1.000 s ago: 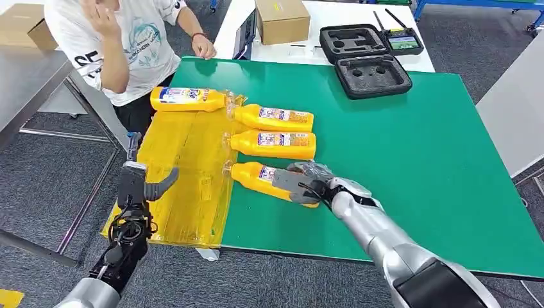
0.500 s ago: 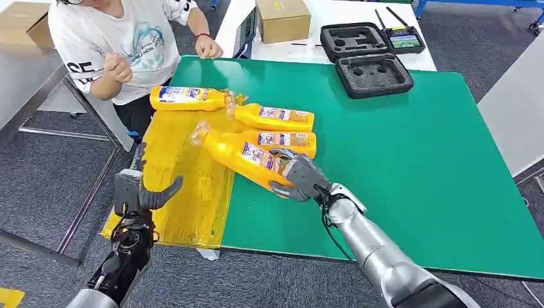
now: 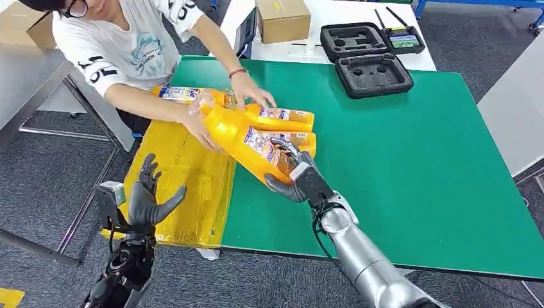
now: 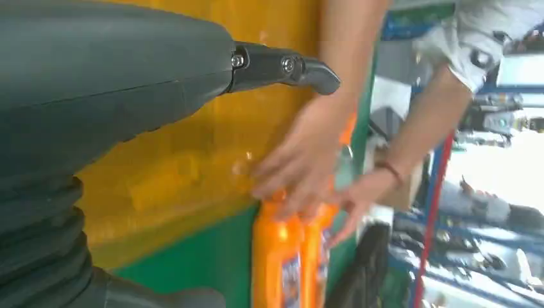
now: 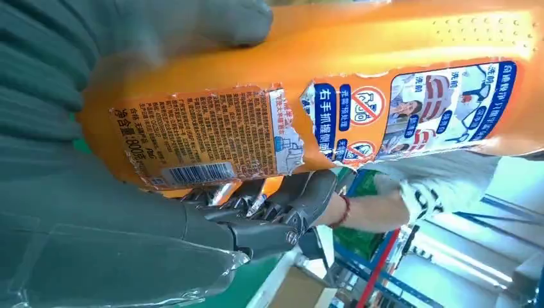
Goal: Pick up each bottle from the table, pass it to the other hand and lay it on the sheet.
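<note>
My right hand (image 3: 296, 174) grips the base of an orange bottle (image 3: 245, 137) and holds it tilted above the green table (image 3: 410, 154), its neck pointing toward the yellow sheet (image 3: 186, 186). The right wrist view shows that bottle (image 5: 333, 96) close up in my right hand (image 5: 115, 212). My left hand (image 3: 149, 196) is raised with fingers spread at the sheet's near left edge, holding nothing; its thumb (image 4: 282, 67) shows over the sheet (image 4: 192, 160). Two more bottles (image 3: 279, 117) lie on the table, another (image 3: 186, 94) at the sheet's far end.
A person (image 3: 128, 51) leans over the far left corner, both hands reaching among the bottles, one hand (image 3: 200, 131) right at the held bottle's neck. A cardboard box (image 3: 282, 19), black foam cases (image 3: 372, 74) and a remote controller (image 3: 404, 42) lie at the back.
My right hand lifted the nearest bottle, which it already held, tilting its neck toward the sheet. My left hand turned and stayed open. The person leaned in and reached both hands among the bottles.
</note>
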Robot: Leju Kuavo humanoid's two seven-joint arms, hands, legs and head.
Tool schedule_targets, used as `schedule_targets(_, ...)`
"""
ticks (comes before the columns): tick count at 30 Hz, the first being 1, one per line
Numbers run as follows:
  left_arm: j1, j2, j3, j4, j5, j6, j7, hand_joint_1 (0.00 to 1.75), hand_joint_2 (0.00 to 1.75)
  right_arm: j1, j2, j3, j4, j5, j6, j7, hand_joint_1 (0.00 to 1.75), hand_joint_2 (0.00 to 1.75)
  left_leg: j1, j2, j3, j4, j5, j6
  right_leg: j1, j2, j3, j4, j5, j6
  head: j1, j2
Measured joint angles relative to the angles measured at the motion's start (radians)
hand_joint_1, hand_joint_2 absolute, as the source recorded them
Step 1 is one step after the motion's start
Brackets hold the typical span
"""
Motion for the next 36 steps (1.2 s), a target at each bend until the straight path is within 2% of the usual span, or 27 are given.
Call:
schedule_targets(6,0.022,0.0,-0.01,-0.059,0.011,-0.019,0.006,0.0,1.75,0.014,0.0,0.0,-0.004,-0.007,-0.003,-0.003,1.75,1.75,0.0,0.0,0.0,0.0,0.0,0.0,0.0,0.0,0.0,0.0,0.0,0.0,0.0,0.0)
schedule_targets(13,0.015,0.003,-0.093,-0.075,0.109,-0.21,0.09,0.0,1.75,0.067,0.021,0.0,-0.003,-0.023,0.008,-0.046,1.75,1.75,0.0,0.0,0.0,0.0,0.0,0.0,0.0,0.0,0.0,0.0,0.0,0.0,-0.001,0.0)
schedule_targets(24,-0.188,-0.016,-0.245,0.065,0.188,-0.278,0.124,0.0,1.75,0.187,0.1,0.034,-0.01,0.034,0.01,-0.046,1.75,1.75,0.0,0.001,0.001,0.0,0.0,-0.001,0.0,0.002,-0.001,0.0,0.0,0.0,0.0,0.0)
schedule_targets(36,-0.246,-0.03,-0.275,0.152,0.243,-0.331,0.122,0.0,1.75,0.187,0.107,0.03,-0.004,0.064,0.019,-0.039,1.75,1.75,0.0,0.001,0.0,0.0,0.0,0.0,0.0,0.002,-0.001,0.0,0.0,0.0,0.0,0.0)
